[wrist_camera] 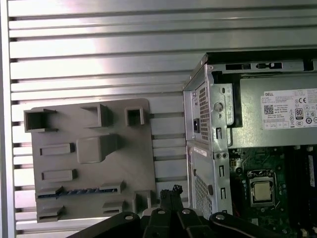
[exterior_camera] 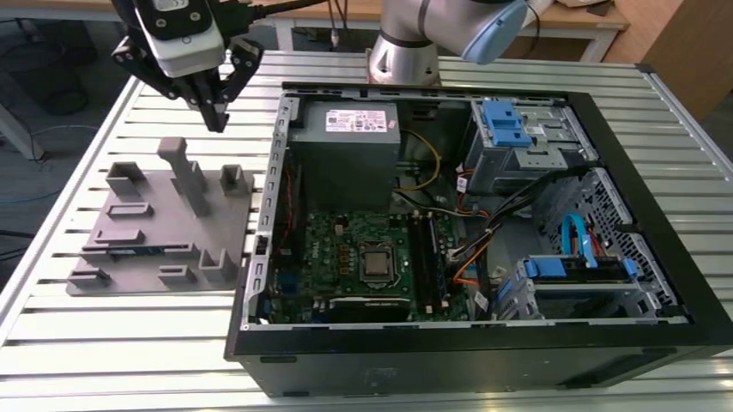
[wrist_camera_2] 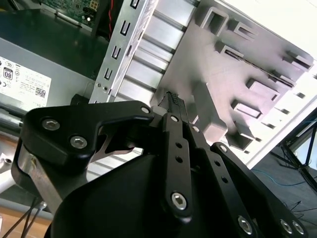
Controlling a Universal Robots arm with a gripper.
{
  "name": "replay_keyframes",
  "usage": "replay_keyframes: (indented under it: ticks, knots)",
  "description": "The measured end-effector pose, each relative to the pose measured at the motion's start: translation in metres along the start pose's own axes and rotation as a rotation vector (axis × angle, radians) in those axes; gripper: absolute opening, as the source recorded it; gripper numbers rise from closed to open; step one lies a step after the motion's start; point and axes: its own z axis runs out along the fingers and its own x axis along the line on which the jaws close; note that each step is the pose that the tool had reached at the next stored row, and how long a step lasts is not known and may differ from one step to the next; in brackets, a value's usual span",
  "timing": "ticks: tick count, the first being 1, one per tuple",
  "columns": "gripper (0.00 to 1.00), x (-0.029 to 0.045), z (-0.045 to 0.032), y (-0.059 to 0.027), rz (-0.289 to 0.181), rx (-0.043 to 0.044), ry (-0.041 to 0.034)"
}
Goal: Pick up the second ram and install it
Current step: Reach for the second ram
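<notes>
Pincer (wrist_camera: 171,190) tips together, empty, hovering near tray (wrist_camera: 124,158); ram (wrist_camera: 79,191) lies in tray slot; pickup, install both left.

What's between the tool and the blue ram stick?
In the exterior view, a tall grey post on the tray stands between the tool and the ram.

Table (exterior_camera: 115,343) slats looked like bare ribbed metal, bright and reflective. Holder tray (exterior_camera: 172,232) was grey plastic, matt and smooth. Second ram (wrist_camera: 79,191) showed a dark blue board, possibly satin; hard to judge. Gripper (exterior_camera: 215,120) links were matt black, screw heads shiny metal. Computer case (exterior_camera: 458,348) had a black painted shell, dull sheet metal inside.
</notes>
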Motion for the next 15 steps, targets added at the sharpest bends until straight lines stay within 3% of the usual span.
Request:
replay_keyframes:
  ticks: [6,15]
  knots:
    - [0.11,0.0010,0.0088,-0.0039,0.000,0.0002,0.0002]
    - [0.11,0.0026,0.0152,-0.0082,0.000,0.0001,0.0001]
